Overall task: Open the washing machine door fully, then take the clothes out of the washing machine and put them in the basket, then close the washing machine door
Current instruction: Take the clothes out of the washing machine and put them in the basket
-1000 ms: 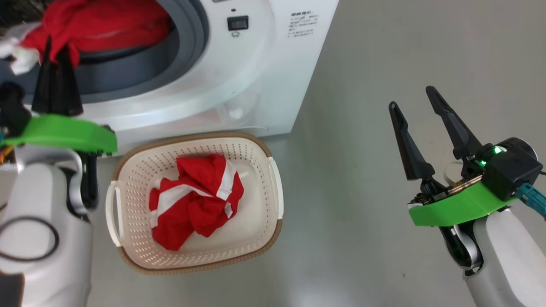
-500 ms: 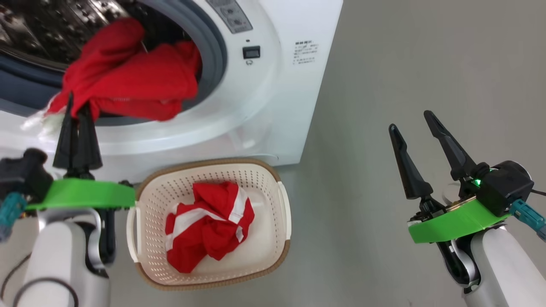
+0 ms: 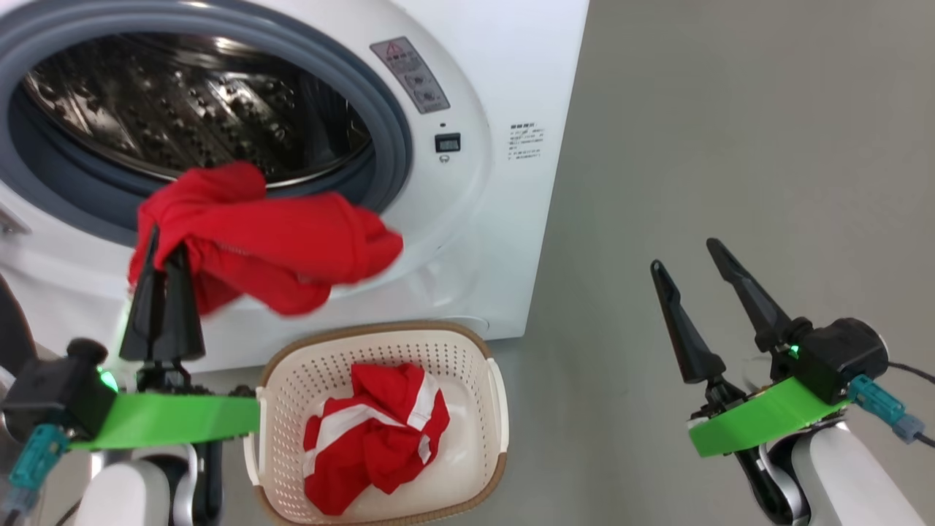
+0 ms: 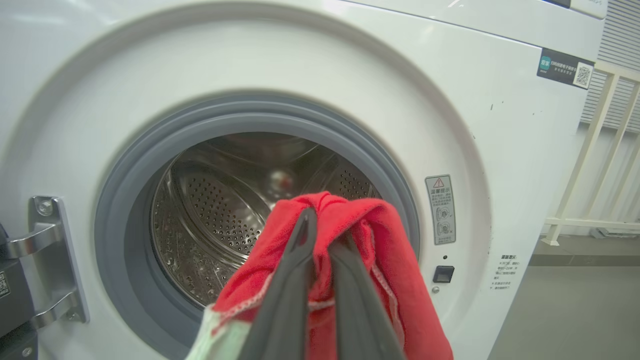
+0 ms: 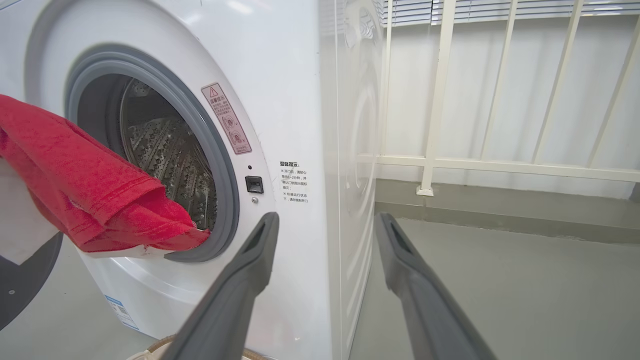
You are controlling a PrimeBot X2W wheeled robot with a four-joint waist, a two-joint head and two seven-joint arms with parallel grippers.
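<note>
The white washing machine (image 3: 467,241) stands with its steel drum (image 3: 182,102) exposed. My left gripper (image 3: 166,245) is shut on a red garment (image 3: 277,252), which hangs in front of the lower grey ring, above and left of the basket (image 3: 493,409). In the left wrist view the gripper (image 4: 322,230) pinches that red garment (image 4: 395,280) before the drum (image 4: 220,215). A red and white garment (image 3: 376,446) lies in the basket. My right gripper (image 3: 683,256) is open over the floor, holding nothing. A dark edge of the door (image 5: 20,290) shows at lower left.
Grey floor (image 3: 730,146) stretches to the right of the washing machine. A white railing (image 5: 440,100) runs along the wall behind it. The door's metal hinge bracket (image 4: 47,260) sits left of the opening.
The head camera has shifted, showing more of the drum. My left gripper has drawn the red garment out of the drum to the front of the lower rim. The right gripper stays open.
</note>
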